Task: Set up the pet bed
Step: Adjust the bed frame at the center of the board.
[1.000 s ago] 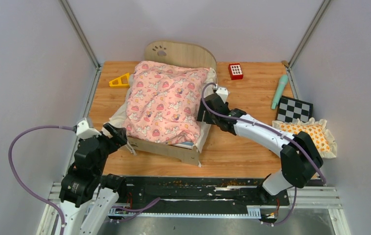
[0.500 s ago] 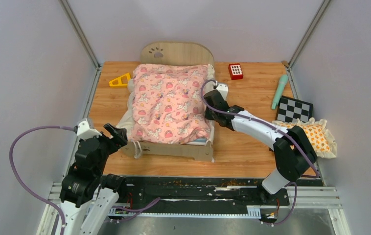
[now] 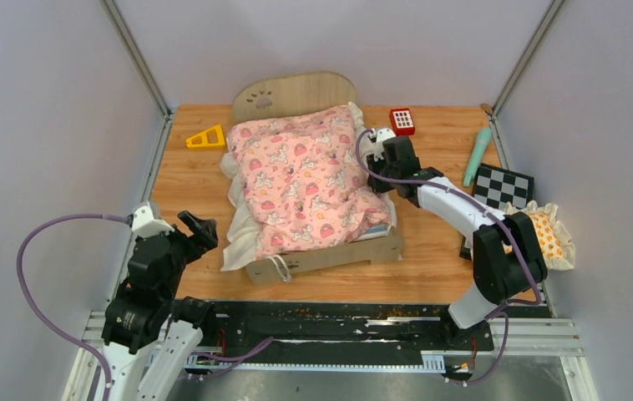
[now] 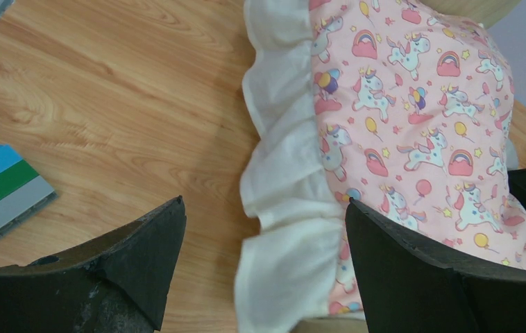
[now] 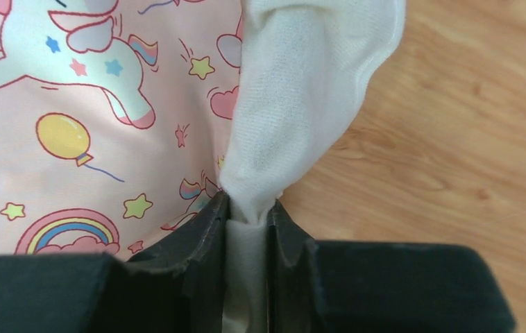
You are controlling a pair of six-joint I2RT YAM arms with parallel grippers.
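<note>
**Bed turned on the worktop; quilt ruffle pinched by the right hand**

Turned since a second ago, the pet bed (image 3: 338, 253) now lies with its foot end angled toward the near right of the worktop (image 3: 188, 180), where before it was slanted the other way. The right hand (image 3: 377, 167) has been carried from the middle of the bed's right side up toward the headboard (image 3: 305, 86). The left arm is seen where it was.

The bed is placed at the middle of the worktop, with its headboard at the far edge. It is covered by the pink unicorn quilt (image 3: 305, 171), whose white ruffle (image 4: 281, 173) is draped over the left side of the frame.

In the right wrist view, the right hand (image 5: 246, 215) is nearly closed, and a fold of the quilt's white ruffle is clamped between its fingers.

The left hand (image 3: 202, 227) is held wide open and holds nothing. It is set near the bed's near left corner, apart from the frame.

A yellow wedge (image 3: 206, 138) is seen just left of the headboard and a red block (image 3: 402, 121) just right of it. An orange frilled pillow (image 3: 547, 234) is left at the right edge, well apart from the bed.
</note>
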